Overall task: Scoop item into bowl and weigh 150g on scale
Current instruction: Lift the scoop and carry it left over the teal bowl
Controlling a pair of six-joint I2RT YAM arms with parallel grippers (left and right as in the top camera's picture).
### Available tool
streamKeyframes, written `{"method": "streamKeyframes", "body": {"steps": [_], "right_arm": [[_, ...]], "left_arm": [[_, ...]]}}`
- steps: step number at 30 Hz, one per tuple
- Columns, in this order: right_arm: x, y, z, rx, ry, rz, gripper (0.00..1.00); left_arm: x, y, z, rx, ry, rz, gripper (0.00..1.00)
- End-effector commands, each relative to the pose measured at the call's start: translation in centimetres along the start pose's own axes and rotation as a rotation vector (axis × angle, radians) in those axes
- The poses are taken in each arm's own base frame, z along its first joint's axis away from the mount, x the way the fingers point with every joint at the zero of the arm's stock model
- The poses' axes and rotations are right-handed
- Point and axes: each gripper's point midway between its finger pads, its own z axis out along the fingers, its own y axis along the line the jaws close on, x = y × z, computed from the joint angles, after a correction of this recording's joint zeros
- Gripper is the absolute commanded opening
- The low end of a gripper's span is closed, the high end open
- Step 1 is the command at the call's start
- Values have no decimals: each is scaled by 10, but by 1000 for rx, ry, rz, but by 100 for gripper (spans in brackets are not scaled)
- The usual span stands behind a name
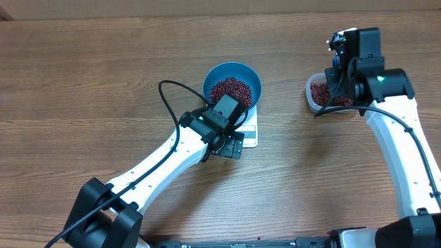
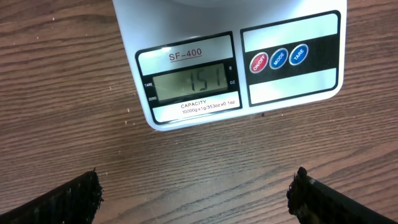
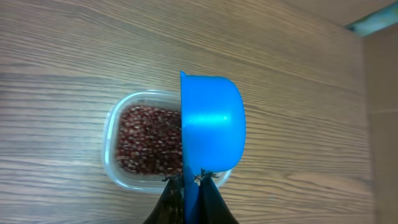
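Overhanging wood-grain table (image 1: 83, 69): left end effector (image 2: 196, 190) agape, empty; right end effector (image 3: 191, 183) clamping scoop (image 3: 211, 124).

Pose: left arm (image 1: 155, 169) stretches from the table's near-left corner toward its middle, wrist tipped down. The left claw (image 2: 196, 198) is spread wide, gripping nothing. The right arm (image 1: 406, 148) reaches along the right edge toward the far side. The right claw (image 3: 191, 186) is pinched on the blue scoop (image 3: 211, 121) handle.
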Motion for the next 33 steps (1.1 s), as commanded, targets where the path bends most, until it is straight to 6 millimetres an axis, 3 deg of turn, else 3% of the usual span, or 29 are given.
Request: {"method": "streamKeyframes", "body": {"steps": [1, 11, 13, 15, 19, 22, 28, 33], "right_arm": [[-11, -21, -17, 105, -37, -6, 4], [-14, -18, -17, 90, -51, -2, 4], [-22, -7, -16, 19, -91, 71, 4], [-34, 20, -19, -145, -141, 108, 4], [-54, 71, -42, -478, -233, 116, 4], [-73, 100, -77, -704, -304, 117, 4], [-109, 108, -117, -769, -456, 75, 4], [-112, 130, -128, -788, -502, -30, 4]], "left_arm": [[-2, 3, -3, -8, -15, 20, 100], [-2, 3, -3, -8, -15, 20, 99], [-2, 3, -3, -8, -15, 20, 100], [-2, 3, -3, -8, -15, 20, 100], [-2, 3, -3, -8, -15, 20, 99], [-2, 3, -3, -8, -15, 20, 100], [-2, 3, -3, -8, -15, 20, 100], [-2, 3, -3, -8, -15, 20, 99]]}}
